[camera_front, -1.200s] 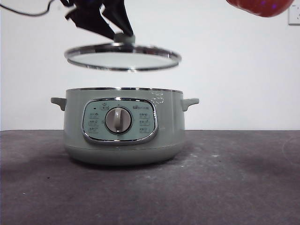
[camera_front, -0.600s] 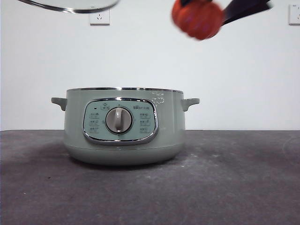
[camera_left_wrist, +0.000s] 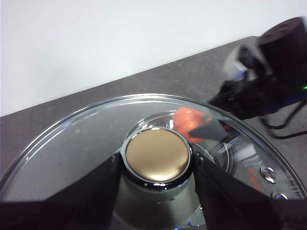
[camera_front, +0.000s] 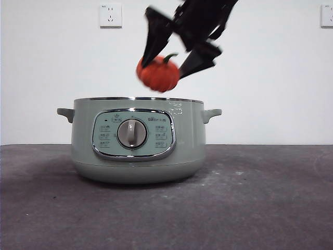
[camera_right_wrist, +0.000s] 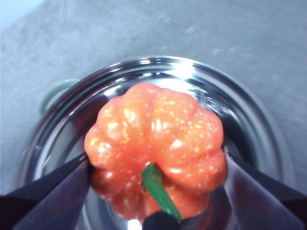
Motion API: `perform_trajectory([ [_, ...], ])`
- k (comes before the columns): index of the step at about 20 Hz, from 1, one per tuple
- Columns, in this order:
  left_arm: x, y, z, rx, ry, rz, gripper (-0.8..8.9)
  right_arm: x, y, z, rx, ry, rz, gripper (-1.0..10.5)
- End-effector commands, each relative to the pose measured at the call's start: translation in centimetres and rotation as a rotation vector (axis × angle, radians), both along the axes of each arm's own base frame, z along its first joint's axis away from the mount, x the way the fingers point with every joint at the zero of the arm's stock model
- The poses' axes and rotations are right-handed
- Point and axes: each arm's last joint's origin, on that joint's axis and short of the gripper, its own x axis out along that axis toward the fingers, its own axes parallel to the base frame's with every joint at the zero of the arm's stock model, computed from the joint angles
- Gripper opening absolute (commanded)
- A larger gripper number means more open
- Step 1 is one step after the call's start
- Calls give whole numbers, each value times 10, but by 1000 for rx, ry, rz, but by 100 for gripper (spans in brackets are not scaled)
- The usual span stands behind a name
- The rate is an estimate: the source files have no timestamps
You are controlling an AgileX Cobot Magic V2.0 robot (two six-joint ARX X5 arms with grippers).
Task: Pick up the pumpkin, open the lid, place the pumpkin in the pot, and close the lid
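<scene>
The right gripper squeezes the pumpkin between its jaws right above the open pot, while the left gripper jaws pinch the lid knob.

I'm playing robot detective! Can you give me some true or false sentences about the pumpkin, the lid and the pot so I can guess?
1. The right gripper holds the pumpkin above the pot. True.
2. The lid sits on the pot. False: the left gripper holds it up by its knob.
3. The pumpkin lies inside the pot. False: it hangs over the open rim.
4. The pumpkin has a green stem. True.
5. The pot's dial is red. False: it is grey.
</scene>
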Motion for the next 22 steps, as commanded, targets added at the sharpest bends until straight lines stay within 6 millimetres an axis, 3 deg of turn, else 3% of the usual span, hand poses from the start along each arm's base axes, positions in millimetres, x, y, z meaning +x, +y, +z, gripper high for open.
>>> perform_trajectory([
  [1,-10,3,11,-21,-78,-6,-8,8,18,-19,-50,2,53,-12],
  [6,-11,3,9,-16,-59,-8,-8,10,42,-60,-167,19,94,-12],
  [12,-12,3,8,-16,-54,-11,-8,13,44,-83,-236,70,92,8],
  [13,-12,3,8,-16,-54,-11,-8,12,44,-85,-241,80,94,103],
  [15,-12,3,8,-16,-54,-12,-8,13,44,-85,-236,82,87,407],
  [16,-12,3,8,-16,-54,-13,-8,13,45,-85,-226,92,75,491],
  [22,-12,2,8,-23,-52,-36,-8,14,46,-72,-205,92,60,608],
])
